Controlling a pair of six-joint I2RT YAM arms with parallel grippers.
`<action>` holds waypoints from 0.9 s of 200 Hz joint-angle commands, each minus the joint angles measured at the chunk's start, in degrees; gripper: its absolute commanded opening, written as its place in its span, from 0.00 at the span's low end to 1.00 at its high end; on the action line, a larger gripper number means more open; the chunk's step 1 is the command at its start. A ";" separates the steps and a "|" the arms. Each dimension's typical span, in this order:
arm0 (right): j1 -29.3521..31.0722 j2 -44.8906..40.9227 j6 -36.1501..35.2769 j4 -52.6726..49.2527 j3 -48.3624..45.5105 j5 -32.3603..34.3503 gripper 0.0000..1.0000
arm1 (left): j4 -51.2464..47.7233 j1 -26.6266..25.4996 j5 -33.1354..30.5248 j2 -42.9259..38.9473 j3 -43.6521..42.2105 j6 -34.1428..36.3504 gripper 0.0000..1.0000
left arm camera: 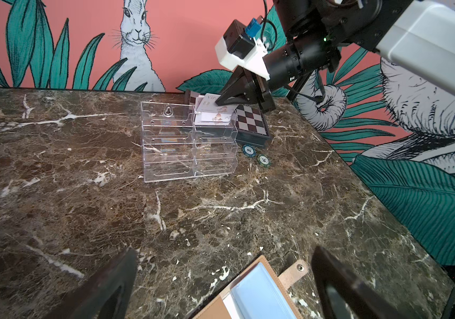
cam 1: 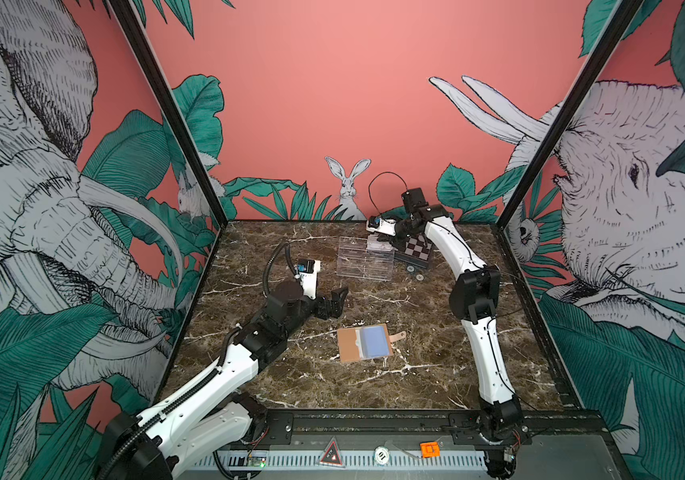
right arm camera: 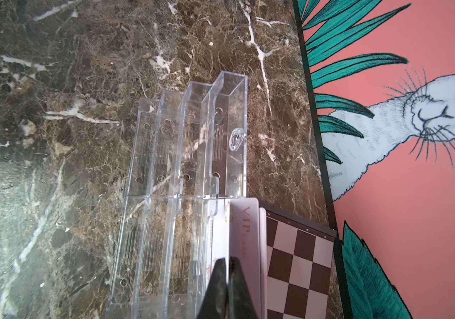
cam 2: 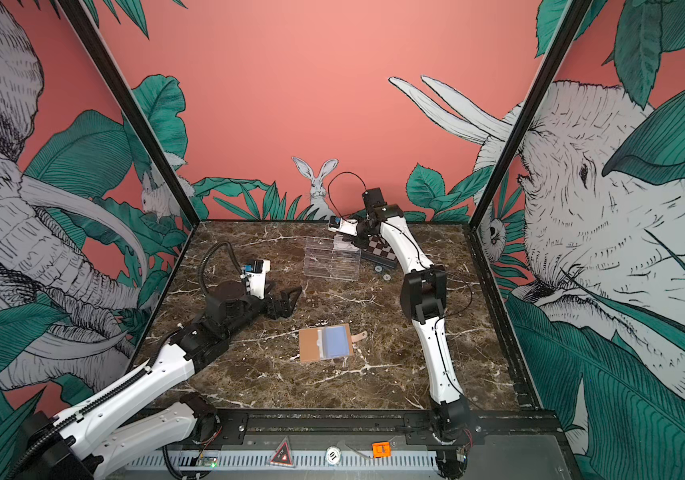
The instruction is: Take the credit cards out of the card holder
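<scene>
Right tool (right arm camera: 228, 261) pinches a white credit card (right arm camera: 244, 229) lettered pink VIP; left tool (left arm camera: 223, 250) gapes empty near the open tan card holder (cam 1: 348, 347), blue-sleeved.

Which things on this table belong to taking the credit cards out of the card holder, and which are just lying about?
Job: card holder, lying open; credit cards, one pinched in the shut right gripper, another in the clear tray.
Lying about: checkered box; two poker chips.
</scene>
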 commanded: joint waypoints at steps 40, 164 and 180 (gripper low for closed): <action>0.57 -0.22 0.19 0.52 -1.10 0.39 0.04 | 0.96 0.22 0.23 -0.82 -0.16 -0.37 0.99; 1.38 -3.68 16.23 16.54 -2.48 6.25 0.47 | -0.19 0.28 -0.49 -1.28 0.19 -1.33 0.99; 0.95 -6.87 24.91 22.56 -5.59 8.47 0.51 | -0.19 0.26 -0.67 -1.52 0.26 -1.44 0.99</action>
